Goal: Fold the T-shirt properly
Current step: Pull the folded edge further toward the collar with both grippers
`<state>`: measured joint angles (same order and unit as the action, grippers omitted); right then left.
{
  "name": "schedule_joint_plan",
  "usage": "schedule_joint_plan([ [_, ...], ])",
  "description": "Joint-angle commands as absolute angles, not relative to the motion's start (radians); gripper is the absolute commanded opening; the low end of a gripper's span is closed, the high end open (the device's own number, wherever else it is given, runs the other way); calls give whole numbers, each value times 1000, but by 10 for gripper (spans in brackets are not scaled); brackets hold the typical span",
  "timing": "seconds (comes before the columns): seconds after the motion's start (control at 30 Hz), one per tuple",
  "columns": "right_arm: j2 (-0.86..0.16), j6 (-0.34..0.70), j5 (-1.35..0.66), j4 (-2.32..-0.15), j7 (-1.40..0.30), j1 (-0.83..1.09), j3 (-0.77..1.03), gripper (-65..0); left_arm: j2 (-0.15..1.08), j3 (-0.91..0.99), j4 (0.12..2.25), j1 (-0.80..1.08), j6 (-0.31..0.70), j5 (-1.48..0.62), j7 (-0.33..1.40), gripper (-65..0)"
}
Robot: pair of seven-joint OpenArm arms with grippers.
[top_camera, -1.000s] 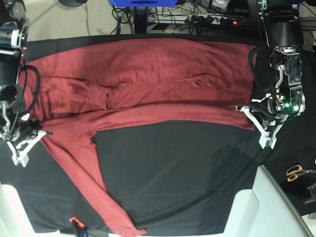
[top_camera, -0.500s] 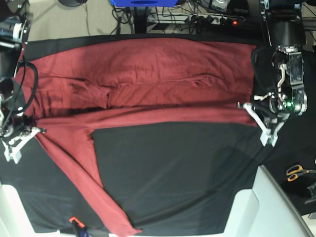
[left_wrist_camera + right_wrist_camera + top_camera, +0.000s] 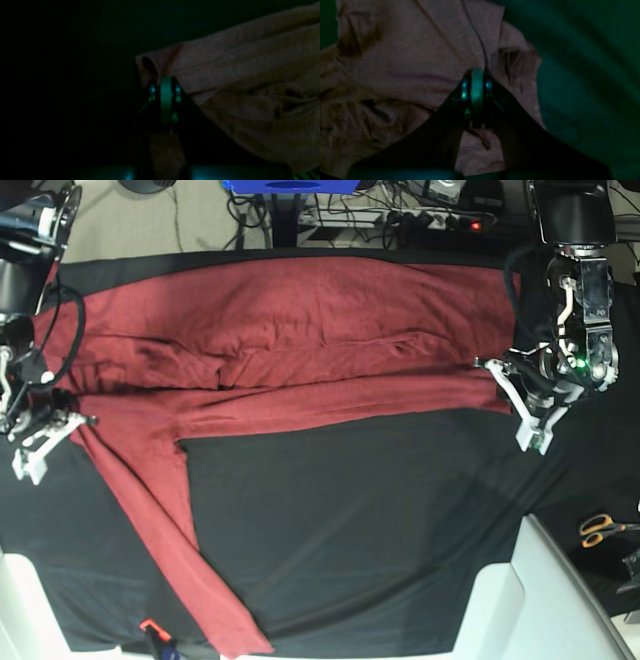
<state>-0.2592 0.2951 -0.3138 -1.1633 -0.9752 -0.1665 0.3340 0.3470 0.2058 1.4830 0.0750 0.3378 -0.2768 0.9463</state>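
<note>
Each claw, left claw (image 3: 505,385) and right claw (image 3: 62,425), pinched the T-shirt (image 3: 290,345).
One long fold looked done; a sleeve lay loose on the desk (image 3: 350,530).

No readable text, labels, brands, numbers or signs in any view. Shirt (image 3: 290,340) is plain, no print. Both wrist views too dark to make out any lettering.
</note>
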Motion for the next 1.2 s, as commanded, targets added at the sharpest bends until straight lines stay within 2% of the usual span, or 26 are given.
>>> schedule_joint_plan([
  [0.0,-268,292,-321,-1182,-969,-179,346,-650,361,213,1504,73,332,-277,938,-650],
  [0.13,-259,292,-318,-1182,-969,-168,387,-650,360,205,1506,85,332,-274,938,-650],
  [1.17,-257,292,-318,-1181,-961,-131,389,-650,355,200,1449,113,329,-269,935,-650],
])
